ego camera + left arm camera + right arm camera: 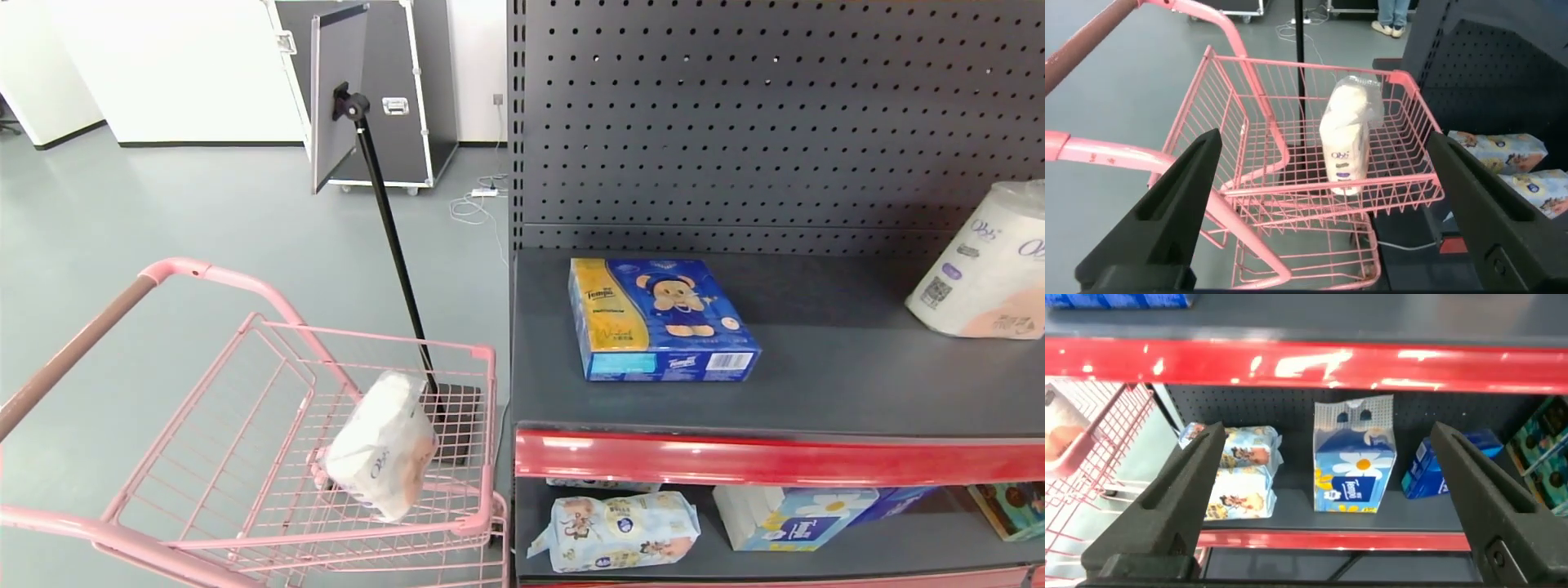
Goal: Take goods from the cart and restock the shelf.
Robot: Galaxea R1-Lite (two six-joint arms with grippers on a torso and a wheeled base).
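Observation:
A white pack of paper rolls [382, 445] leans on end against the front wall of the pink wire cart [371, 337], left of the shelf. My left gripper [1324, 139] is open beside the cart [1290, 63], and the pack [1349, 131] stands apart from it, beyond its fingertips. The upper shelf board [849, 384] carries a blue and yellow tissue box [661, 318] and a wrapped roll pack [992, 261] at the far right. My right gripper [1327, 429] is open in front of the lower shelf, below the red edge strip [1315, 359], with nothing between its fingers.
On the lower shelf lie a wipes pack [1241, 478], an upright tissue pack [1355, 461] and a blue box [1437, 465]. A black pole stand [392, 229] with a board rises behind the cart. A wheeled case [408, 82] stands farther back on the open grey floor.

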